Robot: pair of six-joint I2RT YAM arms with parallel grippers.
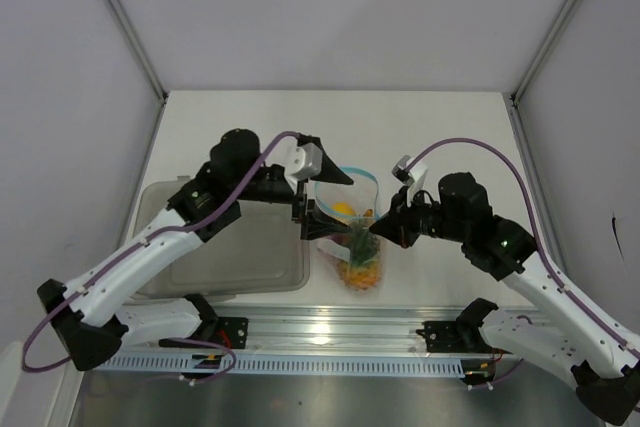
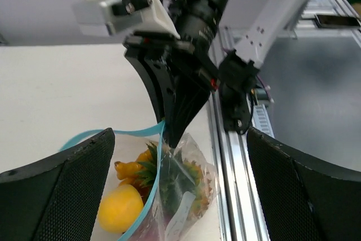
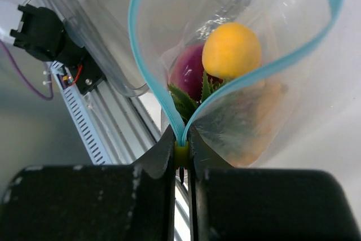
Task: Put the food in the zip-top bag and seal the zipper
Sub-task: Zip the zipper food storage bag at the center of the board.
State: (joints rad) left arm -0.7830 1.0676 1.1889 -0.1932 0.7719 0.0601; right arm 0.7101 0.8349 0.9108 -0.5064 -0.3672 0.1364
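Zipper [image 3: 149, 83] gapes in a loop between your arms: your right gripper [image 3: 181, 156] is clenched on one end, and your left gripper [image 1: 325, 200] stands released, spread wide, at the opposite end.

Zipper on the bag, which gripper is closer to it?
Right. The right gripper is shut on one end of the zipper; the left gripper hangs open near the opposite end, not gripping it.
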